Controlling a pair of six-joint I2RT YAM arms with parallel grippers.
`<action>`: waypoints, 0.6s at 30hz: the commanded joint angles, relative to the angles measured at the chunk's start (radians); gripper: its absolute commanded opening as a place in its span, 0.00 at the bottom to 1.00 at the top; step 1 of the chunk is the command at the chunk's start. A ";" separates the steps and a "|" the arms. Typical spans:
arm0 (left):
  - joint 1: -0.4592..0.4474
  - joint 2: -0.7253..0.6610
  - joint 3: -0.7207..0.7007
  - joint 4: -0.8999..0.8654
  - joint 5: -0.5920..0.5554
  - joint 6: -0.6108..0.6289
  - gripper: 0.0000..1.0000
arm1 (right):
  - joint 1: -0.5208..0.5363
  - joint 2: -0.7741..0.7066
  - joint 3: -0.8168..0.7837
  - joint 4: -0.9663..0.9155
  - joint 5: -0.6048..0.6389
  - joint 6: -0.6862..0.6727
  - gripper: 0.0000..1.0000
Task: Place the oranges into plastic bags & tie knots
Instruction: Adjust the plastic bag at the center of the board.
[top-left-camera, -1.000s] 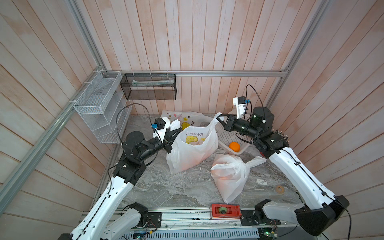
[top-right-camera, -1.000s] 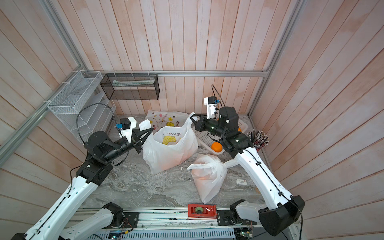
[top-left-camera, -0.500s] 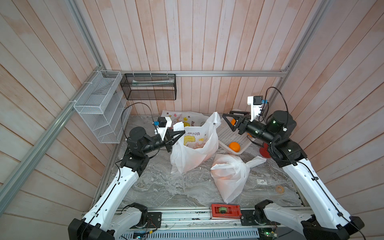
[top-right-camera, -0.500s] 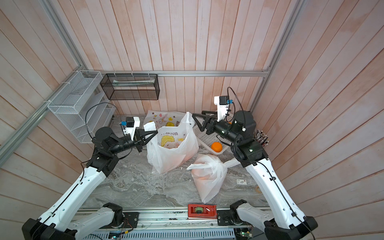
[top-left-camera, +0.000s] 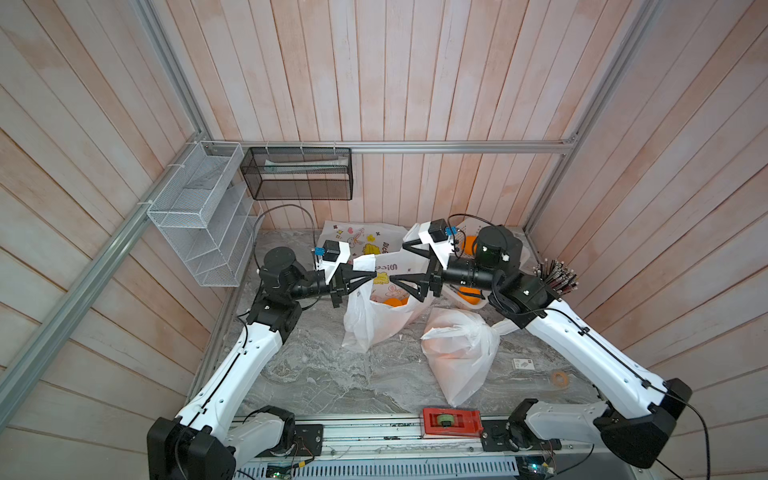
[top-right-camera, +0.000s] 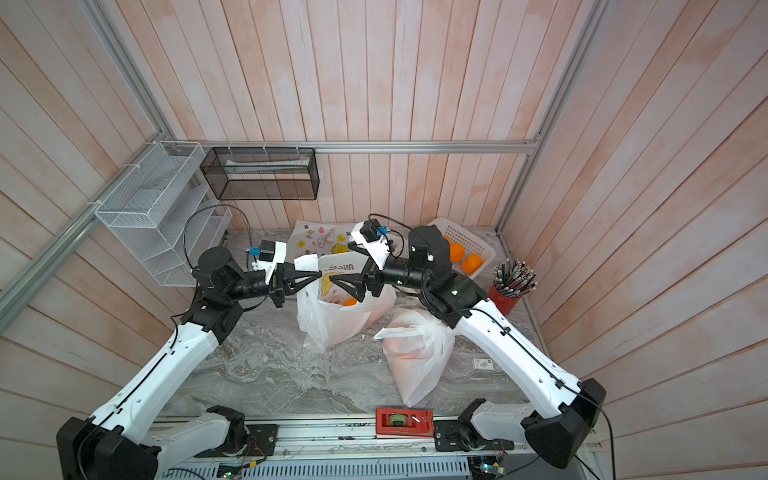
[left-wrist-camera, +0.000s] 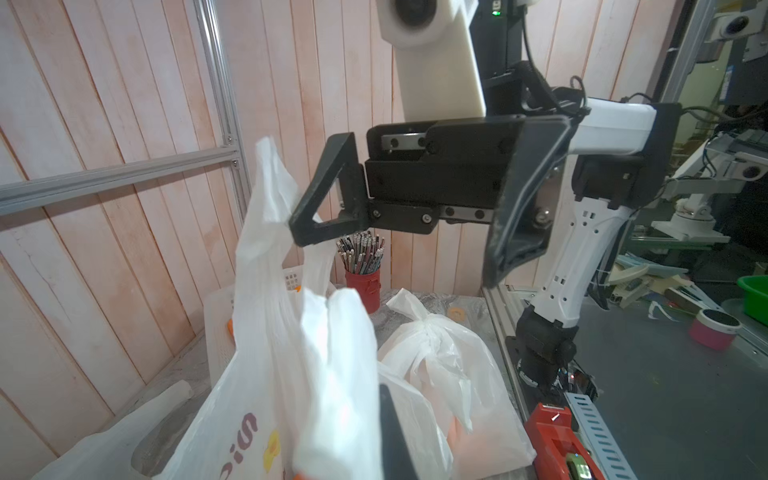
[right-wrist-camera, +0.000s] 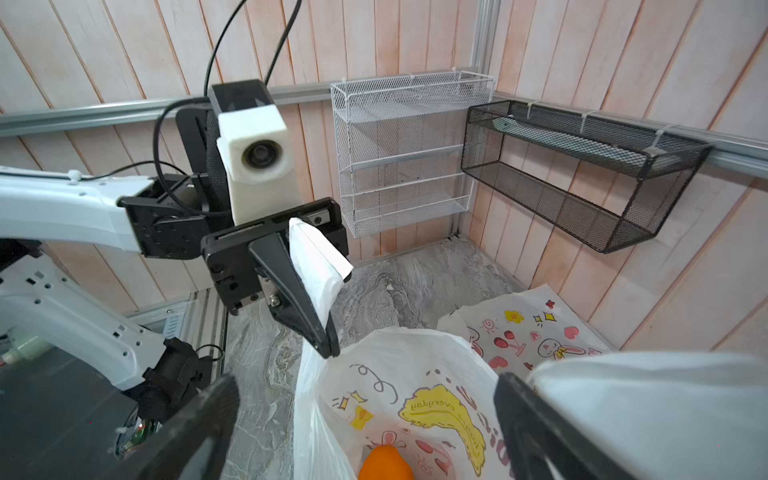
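Observation:
An open printed plastic bag (top-left-camera: 374, 324) stands mid-table with oranges (top-left-camera: 392, 301) inside; one orange (right-wrist-camera: 384, 463) shows at its bottom. My left gripper (top-left-camera: 374, 274) is shut on the bag's left handle (right-wrist-camera: 316, 262) and holds it up. My right gripper (top-left-camera: 398, 262) hangs open over the bag's mouth with nothing between its fingers; the free right handle (left-wrist-camera: 266, 199) stands beside one finger. A second bag (top-left-camera: 461, 357) lies tied, with a knot (left-wrist-camera: 424, 328), at the front right. More oranges (top-right-camera: 456, 252) sit in the white basket (top-right-camera: 478, 239).
A flat printed bag (top-left-camera: 361, 237) lies at the back. A red cup of pens (top-right-camera: 509, 291) stands at the right edge. A red tool (top-left-camera: 451, 422) sits on the front rail. A white wire shelf (top-left-camera: 199, 216) and a black mesh basket (top-left-camera: 299, 174) hang on the walls.
My right gripper let go of the bag's right handle, opened wide, drew back, then came left over the bag's mouth. The left gripper kept its grip and shifted slightly right.

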 joint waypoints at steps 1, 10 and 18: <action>0.005 0.017 0.028 0.017 0.078 0.052 0.00 | 0.014 0.043 0.065 0.019 -0.081 -0.102 0.98; 0.004 0.041 0.047 -0.025 0.113 0.085 0.00 | 0.050 0.136 0.118 0.077 -0.187 -0.102 0.71; 0.004 0.048 0.051 -0.026 0.105 0.080 0.00 | 0.073 0.188 0.171 0.062 -0.200 -0.096 0.17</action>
